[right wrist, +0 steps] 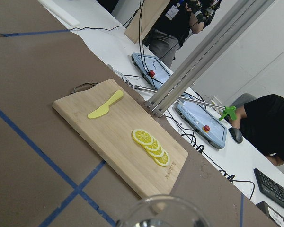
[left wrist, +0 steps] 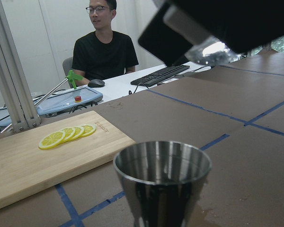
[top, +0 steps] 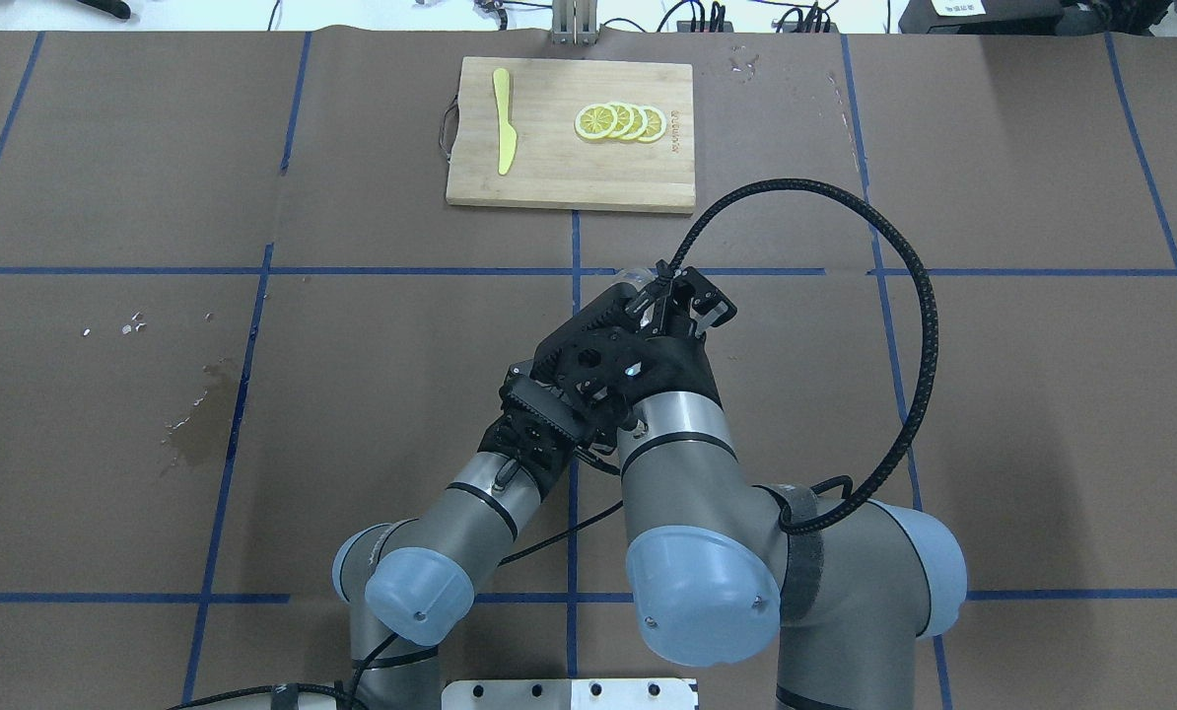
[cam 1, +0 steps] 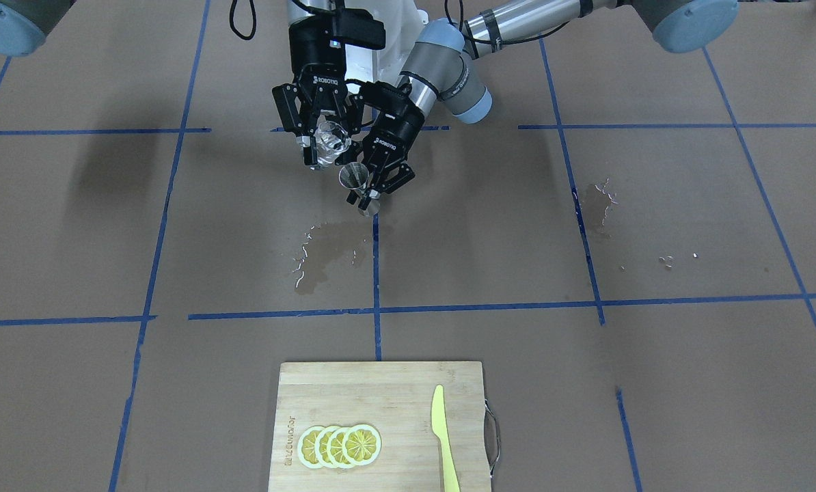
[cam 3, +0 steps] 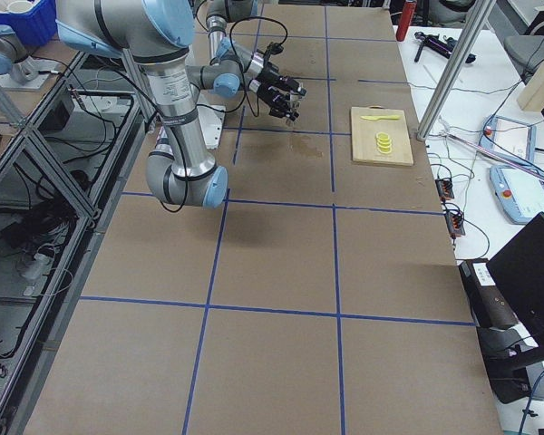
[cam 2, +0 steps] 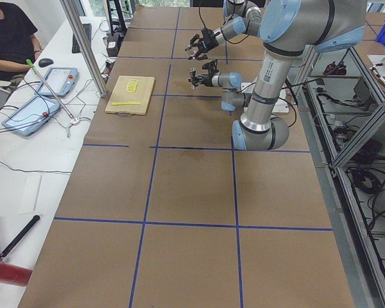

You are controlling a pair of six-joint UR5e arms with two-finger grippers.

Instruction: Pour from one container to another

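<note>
The small clear glass cup (cam 1: 331,142) hangs tilted in the air, and my right gripper (cam 1: 324,145) is shut on it. Just below and beside it is the silver hourglass-shaped metal jigger (cam 1: 355,176), held upright above the table with my left gripper (cam 1: 365,191) shut on its waist. The left wrist view shows the jigger's open top cone (left wrist: 163,182) close up, with the glass cup (left wrist: 213,49) above it to the right. Only the cup's rim (right wrist: 165,213) shows in the right wrist view. In the overhead view the arms hide both containers almost entirely.
A wet spill (cam 1: 326,253) lies on the brown paper just in front of the grippers, and a second wet patch (cam 1: 599,205) to the side. A bamboo cutting board (cam 1: 326,389) at the far edge carries lemon slices (cam 1: 340,445) and a yellow knife (cam 1: 442,437).
</note>
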